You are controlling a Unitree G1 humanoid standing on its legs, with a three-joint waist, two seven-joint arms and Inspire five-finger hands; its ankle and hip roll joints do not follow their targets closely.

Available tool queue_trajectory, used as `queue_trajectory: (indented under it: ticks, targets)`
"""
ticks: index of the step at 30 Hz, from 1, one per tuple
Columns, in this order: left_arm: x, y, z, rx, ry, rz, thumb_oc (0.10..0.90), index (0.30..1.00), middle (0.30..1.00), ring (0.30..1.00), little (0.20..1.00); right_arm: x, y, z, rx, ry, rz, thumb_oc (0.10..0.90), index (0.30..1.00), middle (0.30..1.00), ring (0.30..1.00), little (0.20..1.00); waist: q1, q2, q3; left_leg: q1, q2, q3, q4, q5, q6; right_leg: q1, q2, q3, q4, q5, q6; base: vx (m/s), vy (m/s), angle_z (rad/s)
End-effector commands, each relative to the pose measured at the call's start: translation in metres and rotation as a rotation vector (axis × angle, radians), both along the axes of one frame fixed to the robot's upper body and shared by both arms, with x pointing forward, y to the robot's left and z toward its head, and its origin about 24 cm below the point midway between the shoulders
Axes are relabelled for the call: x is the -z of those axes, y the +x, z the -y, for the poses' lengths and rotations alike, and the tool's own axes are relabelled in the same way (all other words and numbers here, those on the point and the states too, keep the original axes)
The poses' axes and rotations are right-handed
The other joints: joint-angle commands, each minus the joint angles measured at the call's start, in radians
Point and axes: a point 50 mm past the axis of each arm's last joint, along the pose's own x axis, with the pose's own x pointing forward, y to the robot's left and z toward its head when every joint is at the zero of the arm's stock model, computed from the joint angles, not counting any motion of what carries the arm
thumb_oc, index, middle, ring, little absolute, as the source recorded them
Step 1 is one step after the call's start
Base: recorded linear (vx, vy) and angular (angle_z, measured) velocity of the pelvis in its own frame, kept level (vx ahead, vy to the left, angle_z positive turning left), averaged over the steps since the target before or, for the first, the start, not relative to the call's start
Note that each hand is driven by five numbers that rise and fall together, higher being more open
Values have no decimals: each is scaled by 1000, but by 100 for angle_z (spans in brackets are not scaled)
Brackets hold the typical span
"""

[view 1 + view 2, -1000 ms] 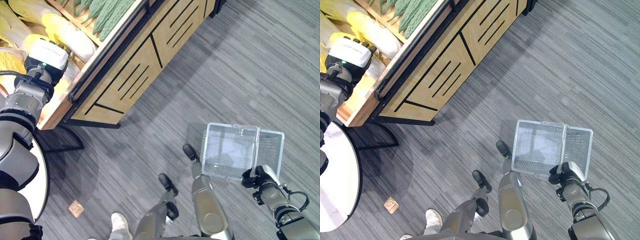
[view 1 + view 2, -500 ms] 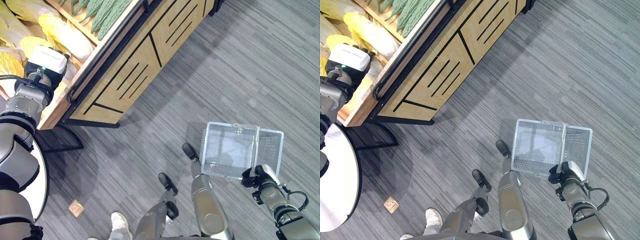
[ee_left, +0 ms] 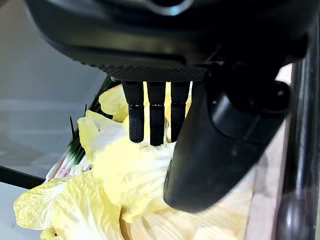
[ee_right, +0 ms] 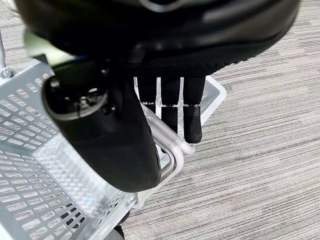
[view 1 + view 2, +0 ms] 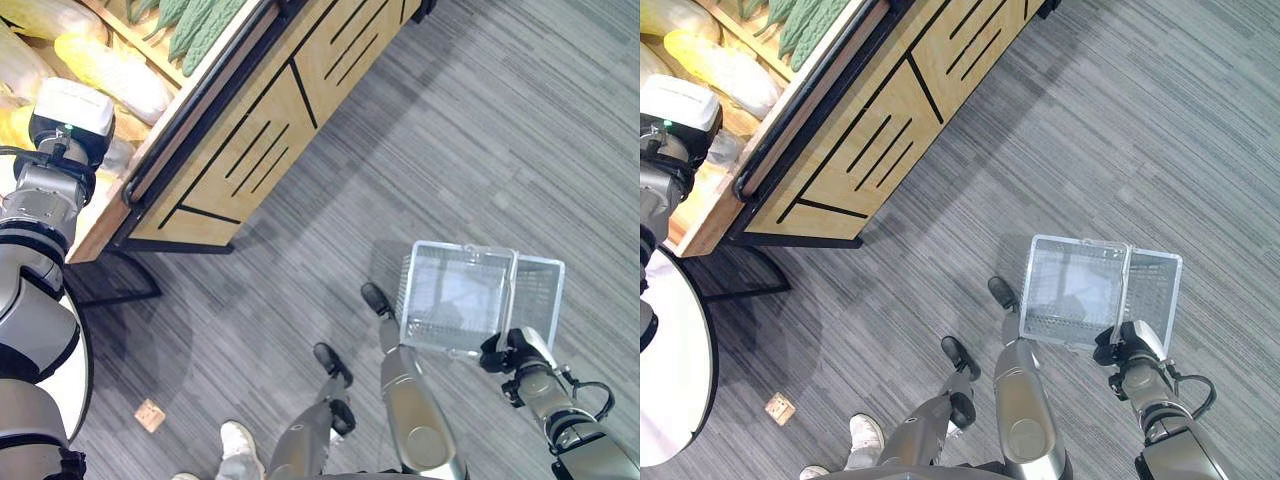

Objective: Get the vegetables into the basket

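Note:
Pale yellow cabbages (image 5: 105,70) lie in the wooden display stand (image 5: 250,130) at the upper left, with dark green bumpy gourds (image 5: 200,30) beside them. My left hand (image 3: 150,115) reaches in over a cabbage (image 3: 125,170), its fingers straight and its thumb held off the leaves. My left wrist (image 5: 70,110) hides the hand from above. The empty light grey plastic basket (image 5: 540,300) hangs over the carpet at the lower right. My right hand (image 5: 505,352) is curled round its handle (image 4: 167,137).
A black rail (image 5: 190,120) runs along the front edge of the stand. A white round table (image 5: 75,370) sits at the lower left. A small brown block (image 5: 150,415) and a person's white shoe (image 5: 235,445) are on the grey carpet.
The whole picture has shifted a little, so the camera moved. My left hand stays over the cabbages, and the basket still hangs from my right hand.

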Motion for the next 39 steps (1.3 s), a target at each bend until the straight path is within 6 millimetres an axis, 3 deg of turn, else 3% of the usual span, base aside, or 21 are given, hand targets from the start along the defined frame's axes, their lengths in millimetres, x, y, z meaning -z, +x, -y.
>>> queue_trajectory:
  ticks: [1,11,19,22,27,33,39]
  targets:
    - [-36,-29,-44,-194,-9,121,400,300,300,300,300,31,-25,-26,-104,33,-137,400,300,300,300,300,0,-44,-24,-51,26,-46,2,66,-86,55,-47,-58,0,-59,111,0,0,0]
    - [-30,-27,-41,-177,-30,121,400,300,300,300,300,32,-26,-27,-102,36,-137,400,300,300,300,300,9,-53,-24,-60,27,-52,2,69,-86,49,-39,-61,-1,-58,106,0,0,0]
    - [-24,-22,-33,-113,-81,160,400,300,300,300,300,37,-37,-26,-100,31,-180,400,300,300,300,300,24,-61,-53,-6,32,-74,2,63,-84,102,-42,-76,6,-76,101,16,-17,1]
    - [-14,-18,-25,-66,-84,148,400,300,300,300,300,45,-53,-26,-82,47,-228,400,300,300,300,300,42,-77,-85,62,39,-104,2,55,-82,178,-48,-105,7,-97,97,26,-47,19]
    - [-26,-12,-1,81,-68,190,400,300,300,300,300,56,-75,-27,-47,65,-299,400,300,300,300,300,79,-103,-120,109,38,-132,2,53,-75,248,-51,-132,0,-112,93,-7,-53,27]
    - [-24,-16,7,163,-52,180,400,300,300,300,300,68,-101,-31,-24,87,-394,400,300,300,300,300,107,-140,-182,167,35,-158,2,40,-67,327,-57,-160,-12,-126,97,-7,-27,24]
    - [-22,-32,30,347,-112,236,400,300,300,300,300,79,-123,-40,4,128,-461,400,300,300,300,300,140,-179,-254,226,30,-177,2,16,-58,391,-68,-182,-17,-139,105,9,2,12]
